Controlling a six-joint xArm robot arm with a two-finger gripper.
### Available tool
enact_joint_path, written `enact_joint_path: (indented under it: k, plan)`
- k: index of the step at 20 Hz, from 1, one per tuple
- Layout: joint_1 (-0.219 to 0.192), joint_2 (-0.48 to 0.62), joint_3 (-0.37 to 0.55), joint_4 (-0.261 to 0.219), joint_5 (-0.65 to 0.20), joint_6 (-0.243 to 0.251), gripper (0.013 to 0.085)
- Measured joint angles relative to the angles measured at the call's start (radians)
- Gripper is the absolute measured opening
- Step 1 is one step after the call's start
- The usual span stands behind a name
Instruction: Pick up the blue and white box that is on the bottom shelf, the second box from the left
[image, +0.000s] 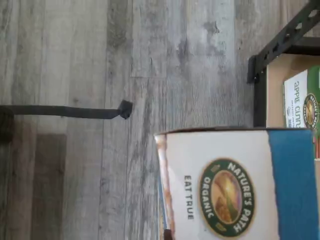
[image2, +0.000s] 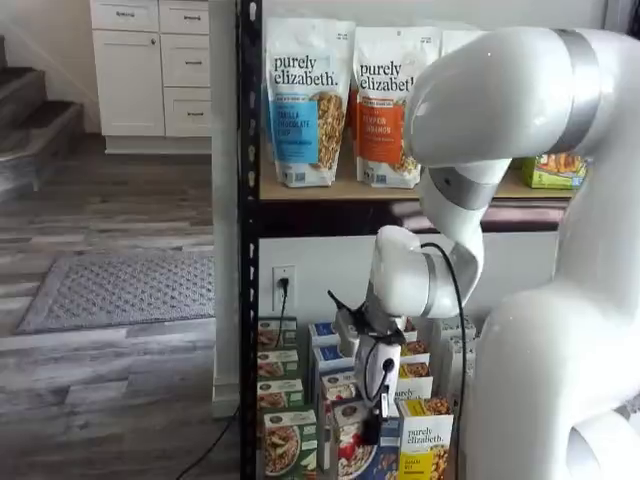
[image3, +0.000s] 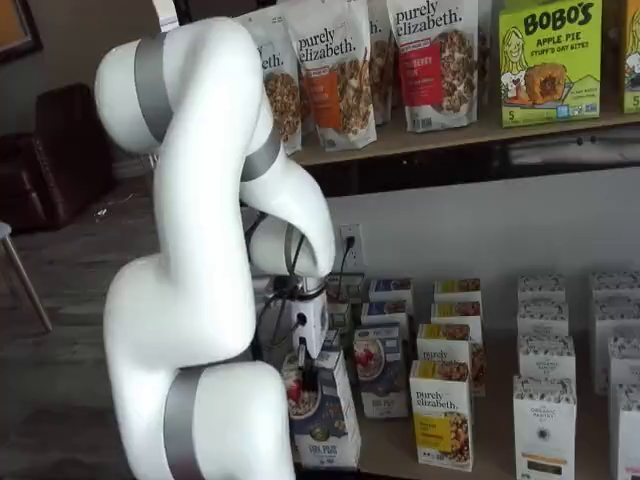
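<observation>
Item: small upright blue and white box (image3: 325, 415) of cardboard, berry-bowl picture on its front, at the front edge of the bottom shelf (image3: 500, 455) of the black steel-post rack, beside a yellow-fronted carton (image3: 442, 415). White-bodied gripper (image3: 309, 378) with black fingers pinches the box top.

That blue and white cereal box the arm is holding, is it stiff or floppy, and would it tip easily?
The blue and white box is probably stiff: its cardboard edges look straight. It is likely light for its size. Tall and narrow, it might tip if pushed; the gripper is partly closed on it.
</observation>
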Motion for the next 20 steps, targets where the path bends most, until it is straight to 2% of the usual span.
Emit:
enact_joint_path:
  k: [7, 20]
  plan:
    - [0.002, -0.092, 0.029, -0.047, 0.055, 0.049, 0.049]
    - [-0.018, -0.232, 0.052, -0.057, 0.177, 0.052, 0.049]
